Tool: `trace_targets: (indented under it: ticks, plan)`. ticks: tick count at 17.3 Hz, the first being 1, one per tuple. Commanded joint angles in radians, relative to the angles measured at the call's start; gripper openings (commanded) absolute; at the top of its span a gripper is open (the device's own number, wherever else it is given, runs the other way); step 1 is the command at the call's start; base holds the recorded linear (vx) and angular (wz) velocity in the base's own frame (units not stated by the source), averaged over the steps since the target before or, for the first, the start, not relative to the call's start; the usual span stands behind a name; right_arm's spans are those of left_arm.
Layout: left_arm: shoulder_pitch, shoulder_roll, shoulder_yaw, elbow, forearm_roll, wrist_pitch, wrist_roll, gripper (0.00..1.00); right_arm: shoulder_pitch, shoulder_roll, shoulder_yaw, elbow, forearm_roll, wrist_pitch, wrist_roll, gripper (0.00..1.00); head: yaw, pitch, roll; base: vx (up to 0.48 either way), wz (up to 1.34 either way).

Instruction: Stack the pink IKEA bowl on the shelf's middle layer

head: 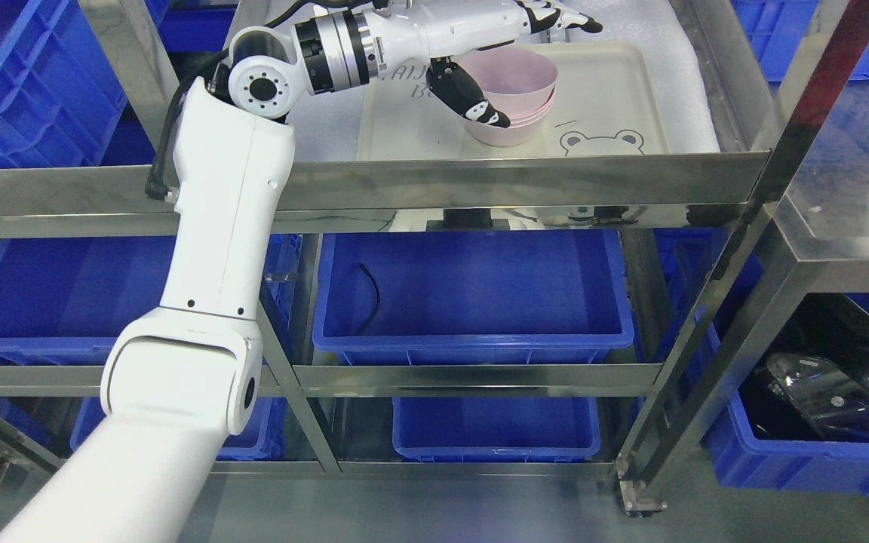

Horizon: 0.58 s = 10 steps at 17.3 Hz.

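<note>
The left robot hand [514,53] reaches in from the picture's left over a steel shelf [374,185] and is open beside the top pink bowl [519,75]. Its thumb is at the bowl's outer wall, below and left, while the fingers [559,15] extend over the far rim. The right robot hand is out of view.

The pink bowl sits nested on a short stack of pink bowls [514,128], which stands on a cream tray [608,98] printed with a small bear face. The tray rests on white padding on the shelf.

The risks, as judged from here: the top bowl looks slightly tilted in the stack, so bumping it now could leave it crooked or let it slide off. The thumb lies against the lower bowls, so pulling the hand away could drag or tip the whole stack across the tray.

The bowl is pale pink, matte, smooth plastic, round, with a thin rim and sloping walls. It looks light and slippery.
</note>
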Motion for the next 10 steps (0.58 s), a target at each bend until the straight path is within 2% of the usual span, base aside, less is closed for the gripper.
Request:
trace_targets:
  ticks: [1, 4, 10]
  plan:
    - [0.233, 0.006, -0.291, -0.234, 0.214, 0.029, 0.155, 0.99, 0.023, -0.017, 0.000, -0.017, 0.000, 0.000, -0.001, 1.00, 0.0000, 0.000, 0.000, 0.000, 0.00]
    - [0.336, 0.006, -0.371, -0.263, 0.205, 0.021, 0.156, 0.99, 0.023, -0.017, 0.000, -0.017, 0.000, 0.000, -0.001, 1.00, 0.0000, 0.000, 0.000, 0.000, 0.00]
    - [0.586, 0.006, -0.362, -0.266, 0.150, 0.001, 0.138, 0.99, 0.023, -0.017, 0.000, -0.017, 0.000, 0.000, -0.001, 1.00, 0.0000, 0.000, 0.000, 0.000, 0.00]
